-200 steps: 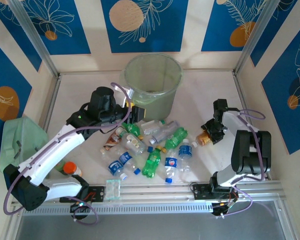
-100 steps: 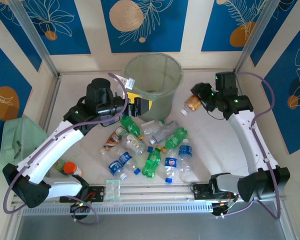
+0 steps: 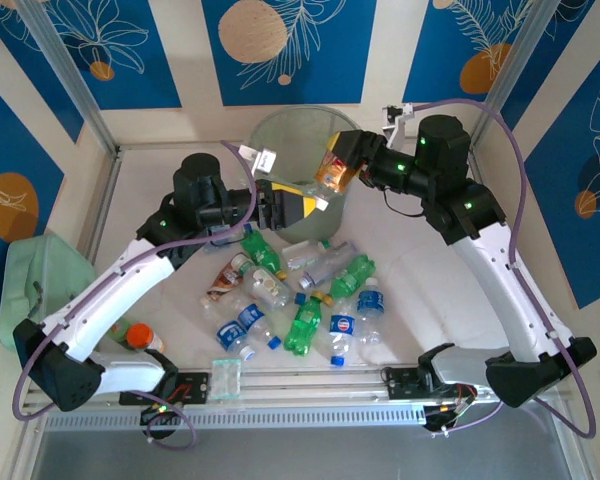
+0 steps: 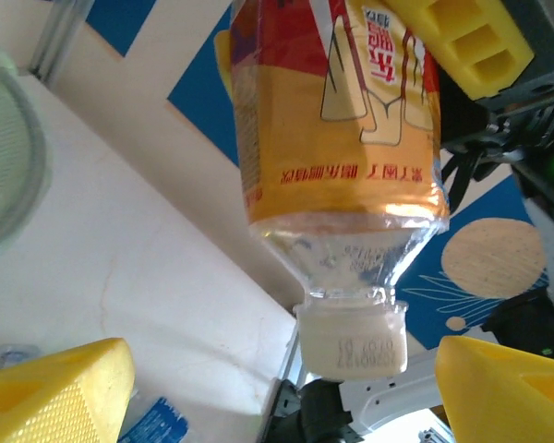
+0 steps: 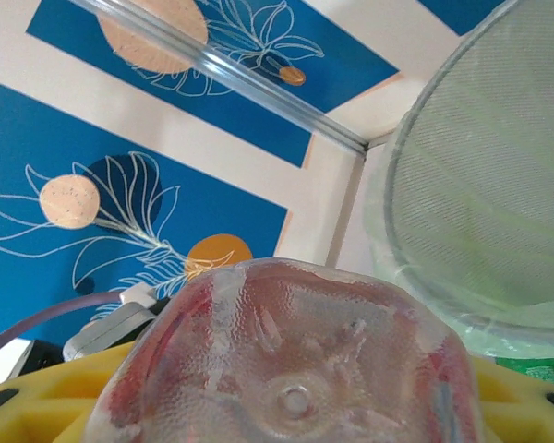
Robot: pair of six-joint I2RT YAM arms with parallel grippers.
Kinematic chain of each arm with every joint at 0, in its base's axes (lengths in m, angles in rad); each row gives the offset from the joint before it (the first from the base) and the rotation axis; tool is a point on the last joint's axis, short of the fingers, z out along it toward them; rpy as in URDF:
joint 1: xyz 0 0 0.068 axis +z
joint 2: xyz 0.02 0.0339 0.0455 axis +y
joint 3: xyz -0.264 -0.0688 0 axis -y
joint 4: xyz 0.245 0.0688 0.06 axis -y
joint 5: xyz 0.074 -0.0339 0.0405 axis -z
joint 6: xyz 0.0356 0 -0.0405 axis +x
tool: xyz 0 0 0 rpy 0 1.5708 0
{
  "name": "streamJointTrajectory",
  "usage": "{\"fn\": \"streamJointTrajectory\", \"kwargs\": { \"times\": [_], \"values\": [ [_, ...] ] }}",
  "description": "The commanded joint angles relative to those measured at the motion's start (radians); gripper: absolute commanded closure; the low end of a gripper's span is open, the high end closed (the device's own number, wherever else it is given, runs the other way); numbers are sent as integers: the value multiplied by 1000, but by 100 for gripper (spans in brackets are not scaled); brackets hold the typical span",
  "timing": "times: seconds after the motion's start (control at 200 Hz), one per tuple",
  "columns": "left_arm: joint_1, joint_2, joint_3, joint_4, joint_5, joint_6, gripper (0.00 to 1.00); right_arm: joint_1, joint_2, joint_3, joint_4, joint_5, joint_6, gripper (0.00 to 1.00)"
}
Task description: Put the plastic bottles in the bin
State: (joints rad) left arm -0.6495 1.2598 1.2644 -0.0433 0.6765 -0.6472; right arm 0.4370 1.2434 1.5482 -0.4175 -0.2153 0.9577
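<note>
Bin (image 3: 280, 118): we see it at the far middle of the table (image 3: 430, 285), round and translucent grey-green, with a thin clear liner at its rim.
Right gripper (image 3: 342, 165): above the bin's near-right rim, clenched on the orange-labelled bottle (image 3: 330, 175).
Orange-labelled bottle: in the air over that same rim, tilted. We cannot tell whether it is fully over the opening. In the left wrist view (image 4: 342, 138) it hangs cap down, clear below the label, with a white cap (image 4: 351, 337). In the right wrist view we see its dimpled base (image 5: 286, 369) with the bin (image 5: 499, 185) beyond.
Left gripper (image 3: 283, 208): just in front of the bin's near wall, jaws wide but closing, the hanging bottle's neck and cap between them.
Left fingers (image 4: 60, 392): yellow and far apart, on either side of the hanging bottle's neck.
Remaining bottles (image 3: 310, 290): we count about a dozen in a loose heap on the table, on the bin's near side, clear and green, several with blue caps and labels.
Mint-green container (image 3: 35, 280): well to the bin's left, against the wall.
Orange-capped bottle (image 3: 138, 335): well to the bin's near left, apart from the heap.
</note>
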Motion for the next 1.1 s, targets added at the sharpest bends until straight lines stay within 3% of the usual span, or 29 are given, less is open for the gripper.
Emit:
{"fn": "streamJointTrajectory", "kwargs": {
  "times": [0.0,0.195,0.34,0.73,0.775,0.86,0.925,1.095],
  "values": [
    [-9,1,-22,134,74,-86,18,14,-15,-12,72,-42,22,44],
    [-9,15,-50,248,133,-168,28,31,-7,-16,96,-50,35,44],
    [-7,26,-53,250,145,-172,44,32,-4,-21,114,-52,45,44],
    [-9,35,-53,227,124,-145,66,39,9,-42,127,-53,57,44],
    [-7,31,-44,189,95,-118,69,39,8,-39,110,-41,53,38],
    [-7,26,-11,77,23,-43,76,37,5,-9,28,12,27,13],
    [-5,23,23,-13,-45,13,78,33,2,25,-64,74,0,3],
    [6,37,123,-189,-180,98,80,-21,0,111,-360,252,-64,1]
  ]
}}
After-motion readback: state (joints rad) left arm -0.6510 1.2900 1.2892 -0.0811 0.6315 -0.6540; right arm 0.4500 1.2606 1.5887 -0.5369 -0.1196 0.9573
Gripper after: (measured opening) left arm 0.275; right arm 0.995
